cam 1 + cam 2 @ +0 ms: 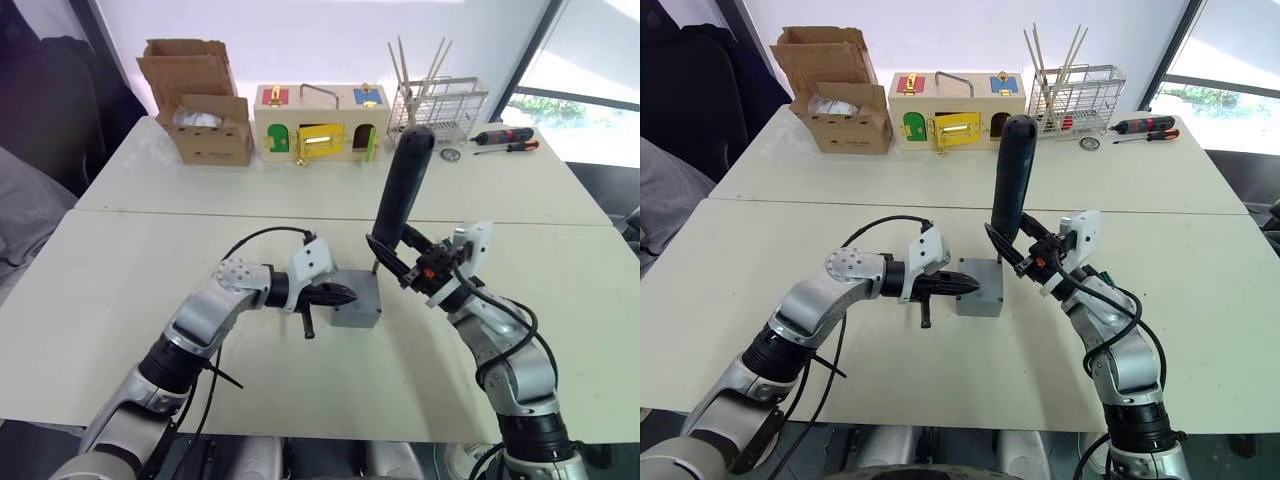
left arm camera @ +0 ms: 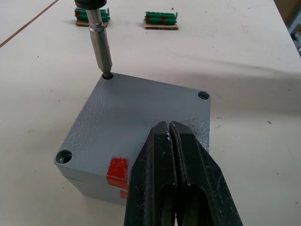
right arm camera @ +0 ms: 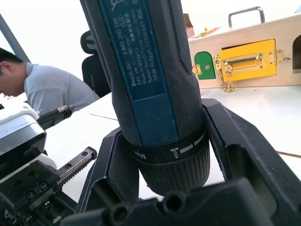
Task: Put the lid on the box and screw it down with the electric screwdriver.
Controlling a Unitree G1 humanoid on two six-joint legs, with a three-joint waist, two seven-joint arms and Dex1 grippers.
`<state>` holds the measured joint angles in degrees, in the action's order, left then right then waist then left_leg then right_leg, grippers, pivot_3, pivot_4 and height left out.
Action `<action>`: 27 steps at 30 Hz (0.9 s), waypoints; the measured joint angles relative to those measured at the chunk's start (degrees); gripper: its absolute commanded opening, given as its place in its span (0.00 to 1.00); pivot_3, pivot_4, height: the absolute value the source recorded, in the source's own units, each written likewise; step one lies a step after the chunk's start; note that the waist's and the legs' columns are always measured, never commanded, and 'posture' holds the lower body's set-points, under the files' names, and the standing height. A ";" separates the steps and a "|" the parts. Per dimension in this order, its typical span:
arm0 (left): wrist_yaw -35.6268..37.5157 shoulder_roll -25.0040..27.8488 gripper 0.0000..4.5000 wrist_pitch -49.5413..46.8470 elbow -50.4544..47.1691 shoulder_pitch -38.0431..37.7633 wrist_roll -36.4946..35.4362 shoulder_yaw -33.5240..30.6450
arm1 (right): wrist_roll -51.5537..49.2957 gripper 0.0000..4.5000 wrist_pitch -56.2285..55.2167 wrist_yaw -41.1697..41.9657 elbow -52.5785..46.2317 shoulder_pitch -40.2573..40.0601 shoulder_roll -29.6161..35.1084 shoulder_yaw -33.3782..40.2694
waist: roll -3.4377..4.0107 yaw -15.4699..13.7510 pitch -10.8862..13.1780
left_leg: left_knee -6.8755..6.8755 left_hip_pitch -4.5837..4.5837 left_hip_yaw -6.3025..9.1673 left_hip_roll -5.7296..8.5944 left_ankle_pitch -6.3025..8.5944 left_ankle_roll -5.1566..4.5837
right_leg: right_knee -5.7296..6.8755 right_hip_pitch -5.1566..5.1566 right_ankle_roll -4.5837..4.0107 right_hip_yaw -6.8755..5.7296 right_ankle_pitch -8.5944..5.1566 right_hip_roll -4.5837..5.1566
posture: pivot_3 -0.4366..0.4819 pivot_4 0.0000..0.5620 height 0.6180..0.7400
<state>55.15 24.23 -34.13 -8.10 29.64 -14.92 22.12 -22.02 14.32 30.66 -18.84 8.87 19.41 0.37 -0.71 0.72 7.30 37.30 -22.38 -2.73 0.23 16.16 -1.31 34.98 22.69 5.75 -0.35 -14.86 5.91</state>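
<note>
At frame centre, my right gripper (image 1: 1025, 255) clamps the electric screwdriver (image 1: 1011, 180), its bit in a corner hole of the lid (image 2: 141, 113) seated on the box (image 1: 979, 288). My left gripper (image 2: 175, 141), fingers closed, presses the lid.

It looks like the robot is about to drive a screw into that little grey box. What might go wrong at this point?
The electric screwdriver leans rather than standing straight over the corner hole, so its bit could slip out or drive crooked. The left pincer, shut, only presses on the lid near one edge, so the box might twist or slide on the table under torque. The right pincer grips the driver low on its body, so it could tip.
</note>
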 measured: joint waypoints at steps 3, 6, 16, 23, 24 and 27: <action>0.02 -0.02 0.00 0.88 -0.53 -0.29 0.02 0.04 | -3.69 0.41 8.97 -2.94 -3.78 2.86 1.86 1.52 | 0.29 -0.01 0.34 | 0.01 -0.26 -0.04 0.02 -0.10 -0.01 | 0.02 0.11 -0.05 0.00 0.03 0.04 | 0.48 0.27 0.92; 0.01 -0.04 0.00 1.01 -1.71 -0.79 -0.36 -0.37 | -8.68 0.41 18.28 -6.86 -8.38 8.25 4.51 5.12 | 0.56 -0.15 0.55 | 0.08 -1.12 -0.07 0.05 -0.23 0.04 | 0.19 1.05 -0.06 -0.01 0.09 0.08 | 0.48 0.27 0.92; -5.18 -2.29 0.00 -6.42 -7.75 0.41 -8.13 -9.44 | -34.63 0.41 52.39 -20.57 -4.15 30.72 27.62 25.06 | 0.66 -1.04 1.35 | 0.21 -2.15 -0.02 0.09 -0.26 -0.02 | 0.13 1.83 0.20 -0.34 0.22 0.08 | 0.48 0.27 0.92; -2.19 6.80 0.00 -9.28 -20.48 -1.31 -11.17 -8.25 | -27.10 0.41 67.20 -7.67 19.47 18.28 52.65 17.30 | 0.90 -1.04 1.65 | 0.61 -2.26 -0.36 0.28 0.00 -0.48 | 0.03 1.76 0.20 -0.27 0.21 0.16 | 0.48 0.27 0.92; -1.99 8.00 0.00 -9.35 -22.00 -1.83 -11.04 -7.26 | -26.75 0.41 68.31 -5.62 22.70 18.07 53.12 16.43 | 1.06 -0.62 1.76 | 0.70 -2.25 -0.49 0.28 0.04 -0.56 | 0.06 1.76 0.21 -0.17 0.21 0.12 | 0.48 0.27 0.92; -2.29 8.50 0.00 -9.44 -24.88 -2.28 -11.07 -5.64 | -25.29 0.41 69.00 0.02 28.67 17.87 53.45 13.00 | 1.17 -0.01 1.96 | 0.89 -2.17 -0.54 0.25 0.04 -0.58 | 0.20 1.75 0.43 -0.10 0.33 -0.08 | 0.48 0.27 0.92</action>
<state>52.85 32.73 -43.57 -32.98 27.36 -25.99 16.48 -47.31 83.33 30.68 9.83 26.74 72.87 13.37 0.46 0.72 9.26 38.19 -24.55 -3.27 0.48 16.20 -1.89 35.18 24.43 6.18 -0.45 -14.53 5.83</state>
